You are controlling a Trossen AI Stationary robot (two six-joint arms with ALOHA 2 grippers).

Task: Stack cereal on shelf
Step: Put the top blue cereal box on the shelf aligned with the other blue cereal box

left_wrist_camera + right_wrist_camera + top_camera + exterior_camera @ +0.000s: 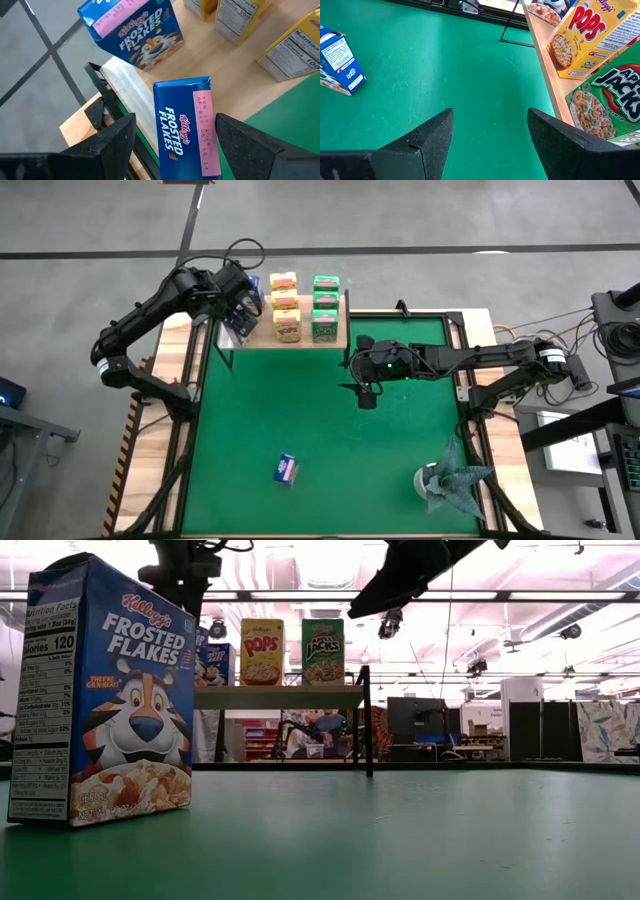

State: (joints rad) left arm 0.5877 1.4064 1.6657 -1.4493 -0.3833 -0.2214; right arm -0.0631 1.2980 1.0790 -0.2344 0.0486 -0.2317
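High view: left gripper (243,308) is hovering upper left, jaws apart around a blue box (186,125) on the shelf (262,335). Right gripper (366,396) is waiting mid-frame, jaws apart, empty.

Bright, even light from ceiling strip lamps (300,595), blown out to white glare above the shelf (280,697) in the low view. Soft, short shadows under the shelf on the green mat (320,430). Sharp print on the near blue box (105,690); hazy room behind the shelf. Blurred dark fingers (432,142) close to the right wrist lens.
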